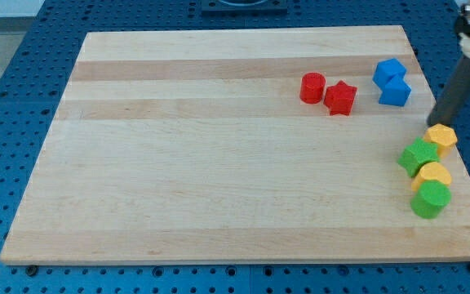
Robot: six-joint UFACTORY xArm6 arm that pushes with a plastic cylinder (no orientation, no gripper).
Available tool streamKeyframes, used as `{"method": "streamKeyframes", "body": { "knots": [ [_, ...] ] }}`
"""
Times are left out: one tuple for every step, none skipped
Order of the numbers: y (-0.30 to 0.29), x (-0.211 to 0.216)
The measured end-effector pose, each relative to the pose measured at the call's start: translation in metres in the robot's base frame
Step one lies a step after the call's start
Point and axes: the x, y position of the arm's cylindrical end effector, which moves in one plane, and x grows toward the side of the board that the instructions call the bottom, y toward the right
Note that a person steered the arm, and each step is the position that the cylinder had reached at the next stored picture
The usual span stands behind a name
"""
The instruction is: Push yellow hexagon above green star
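Note:
The yellow hexagon [442, 138] lies near the board's right edge, touching the upper right of the green star [419, 155]. My tip [432, 124] comes down from the view's top right and rests at the hexagon's upper left edge, touching or almost touching it. Below the star lie a second yellow block [432, 175] and a green cylinder [429, 199], packed close in a column.
A red cylinder [312, 87] and a red star [340, 98] sit side by side at the upper middle right. Two blue blocks [392, 82] touch each other to their right. The wooden board [178, 155] lies on a blue perforated table; its right edge is close to the hexagon.

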Motion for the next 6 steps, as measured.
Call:
{"method": "streamKeyframes", "body": {
  "knots": [
    [0.037, 0.007],
    [0.050, 0.042],
    [0.028, 0.060],
    [0.012, 0.058],
    [0.011, 0.046],
    [0.005, 0.033]
  ]
}}
